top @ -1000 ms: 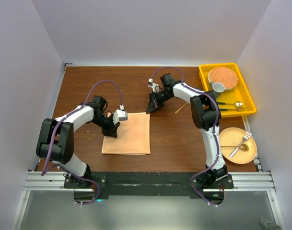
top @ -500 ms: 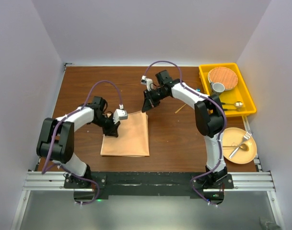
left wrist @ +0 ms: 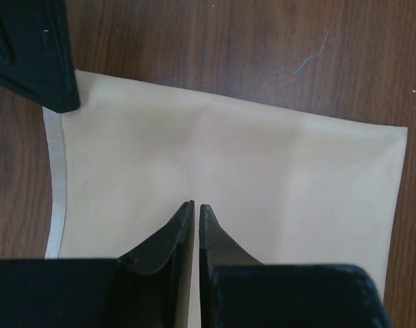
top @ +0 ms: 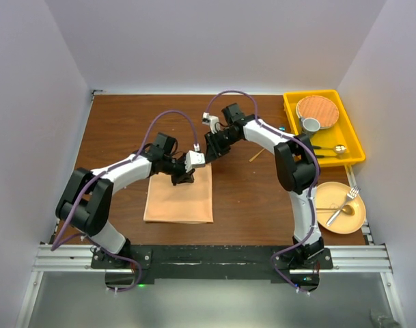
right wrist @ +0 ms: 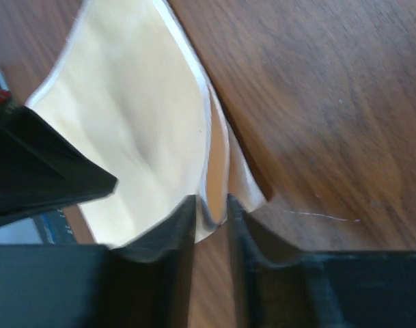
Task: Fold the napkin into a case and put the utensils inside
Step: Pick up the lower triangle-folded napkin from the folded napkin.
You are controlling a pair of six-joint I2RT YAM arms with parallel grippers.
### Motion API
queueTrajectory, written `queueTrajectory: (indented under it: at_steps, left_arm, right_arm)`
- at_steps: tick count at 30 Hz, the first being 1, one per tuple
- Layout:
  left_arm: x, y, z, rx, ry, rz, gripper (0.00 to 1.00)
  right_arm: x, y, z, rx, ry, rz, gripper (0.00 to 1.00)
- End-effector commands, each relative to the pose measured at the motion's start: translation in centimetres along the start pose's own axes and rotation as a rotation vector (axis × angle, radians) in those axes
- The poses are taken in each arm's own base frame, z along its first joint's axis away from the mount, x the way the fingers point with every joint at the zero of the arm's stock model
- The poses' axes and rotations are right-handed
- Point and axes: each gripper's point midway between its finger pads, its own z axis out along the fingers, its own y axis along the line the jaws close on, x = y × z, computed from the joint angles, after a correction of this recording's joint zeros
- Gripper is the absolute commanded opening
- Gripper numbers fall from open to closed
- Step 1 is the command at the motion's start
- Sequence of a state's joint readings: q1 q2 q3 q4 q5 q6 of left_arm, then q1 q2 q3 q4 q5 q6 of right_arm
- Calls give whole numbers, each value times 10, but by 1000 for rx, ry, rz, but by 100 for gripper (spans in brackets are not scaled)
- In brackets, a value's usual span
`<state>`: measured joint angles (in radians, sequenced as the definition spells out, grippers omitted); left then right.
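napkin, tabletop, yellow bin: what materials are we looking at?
napkin: woven cloth, probably satin; peach, soft sheen, stitched hem, lifted edge curls softly.
tabletop: wood or wood-look laminate; brown grain, matte, can't tell which.
yellow bin: likely moulded plastic; uniform bright colour, rounded rim.

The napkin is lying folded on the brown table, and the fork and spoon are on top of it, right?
Not quite. The napkin is lying folded on the brown table, but the fork and spoon are on the round yellow plate at the right, as the top view shows.
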<state>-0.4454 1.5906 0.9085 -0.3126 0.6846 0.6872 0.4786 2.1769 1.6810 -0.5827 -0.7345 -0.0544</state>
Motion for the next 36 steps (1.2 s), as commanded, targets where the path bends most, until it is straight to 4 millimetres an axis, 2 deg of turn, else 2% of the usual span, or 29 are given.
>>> queueTrajectory:
  at_steps: [1, 4, 7, 11, 20, 23, 25, 27, 28, 30, 36]
  left_arm:
    - [-5, 7, -1, -25, -16, 27, 12]
    - [2, 3, -1, -12, 1, 28, 11]
    - [6, 1, -1, -10, 17, 35, 11]
    - [10, 1, 0, -10, 27, 32, 11]
    - [13, 2, 4, -9, 31, 3, 11]
    - [11, 4, 5, -11, 26, 2, 11]
    - [5, 6, 3, -23, 6, 8, 10]
    - [-3, 9, 2, -43, -22, 25, 9]
    - [-8, 10, 2, -52, -30, 37, 8]
    - [-14, 12, 3, -65, -39, 63, 7]
    - [-26, 11, 19, -68, -44, 125, 4]
  right_arm:
    - [-3, -15, 2, 67, 9, -17, 47]
    - [-5, -26, 6, 98, 17, -10, 57]
    - [-9, -31, 10, 107, 19, -9, 58]
    - [1, -33, 20, 69, 60, 21, 59]
    - [25, -6, 22, -92, 120, 79, 46]
    - [26, -4, 23, -105, 125, 87, 37]
    - [23, -5, 23, -103, 120, 86, 24]
    - [20, -7, 23, -95, 109, 83, 17]
    - [18, -7, 23, -93, 102, 77, 9]
    - [16, -7, 23, -91, 99, 78, 2]
    - [14, -5, 22, -93, 85, 89, 0]
